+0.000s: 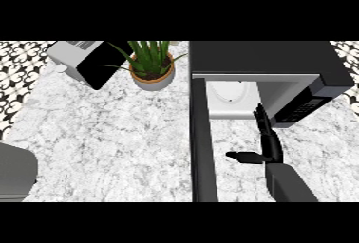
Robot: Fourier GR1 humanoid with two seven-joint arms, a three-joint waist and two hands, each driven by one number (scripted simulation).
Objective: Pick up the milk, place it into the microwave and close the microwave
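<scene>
The black microwave (280, 59) stands at the back right with its door (202, 142) swung wide open, reaching toward the counter's front edge. Inside the lit cavity, at its left, lies the white round turntable (230, 92). My right hand (269, 142) is just in front of the cavity's right side. Its fingers are straight and point at the opening, its thumb sticks out to the left, and it holds nothing. It does not touch the milk. At the left edge only a grey forearm (14, 171) shows; the left hand itself is out of view.
A potted green plant (151, 71) stands left of the microwave at the back. A grey and black appliance (80, 61) sits in the back left corner. The microwave's control panel (308, 105) is to the right of my hand. White marble counter (105, 142) stretches left of the door.
</scene>
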